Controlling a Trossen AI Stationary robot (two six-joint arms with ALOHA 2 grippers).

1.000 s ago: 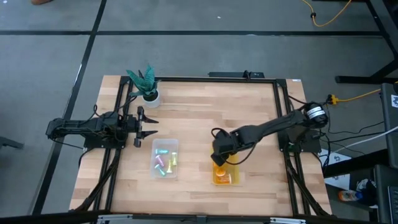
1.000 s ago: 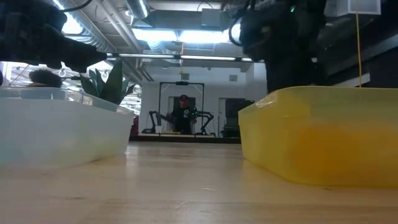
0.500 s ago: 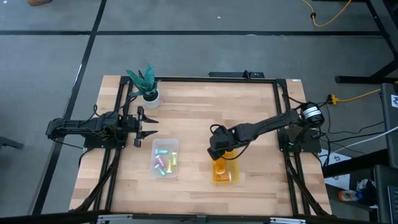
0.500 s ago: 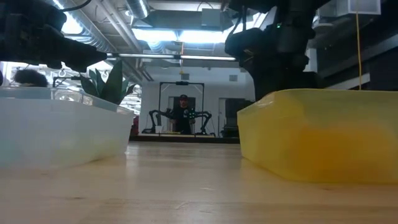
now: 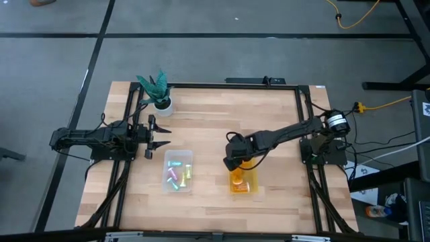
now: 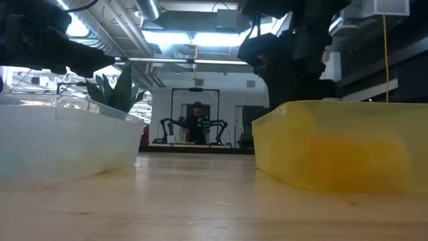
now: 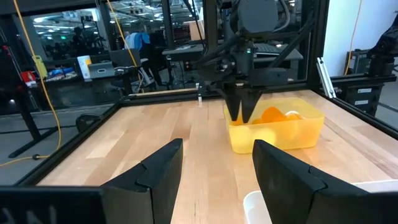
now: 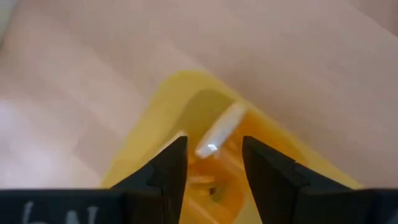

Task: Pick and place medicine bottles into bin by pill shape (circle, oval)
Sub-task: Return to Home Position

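Medicine bottles (image 5: 177,176): all binned as far as I can see. The green, teal and pink ones lie in the clear bin, the orange ones in the yellow bin. None lies loose on the bench (image 5: 215,121).
Clear bin (image 5: 179,152): sits left of the middle, just in front of the left claw.
Yellow bin (image 5: 244,191): sits right of the middle, well apart from the clear bin, with its orange load heaped inside.
Right claw (image 5: 234,163): reaches out over the bench and is down at the far corner of the yellow bin. Its wrist camera shows the fingers apart, with the bin's corner and a white cap showing between them. I see no firm pinch on the wall.
Left claw (image 5: 161,136): parked at the left edge of the bench, near the potted plant (image 5: 156,89), fingers apart and holding nothing.
Step in hand: to my eye the sorting is over. What is left is getting the right arm off the yellow bin and back to its rest pose.
Next move: it calls for a straight lift, so the fingers clear the rim first. Then the arm can fold back toward its base on the right side.
Risk: a sideways pull before the fingers are clear could drag or tip the light bin.
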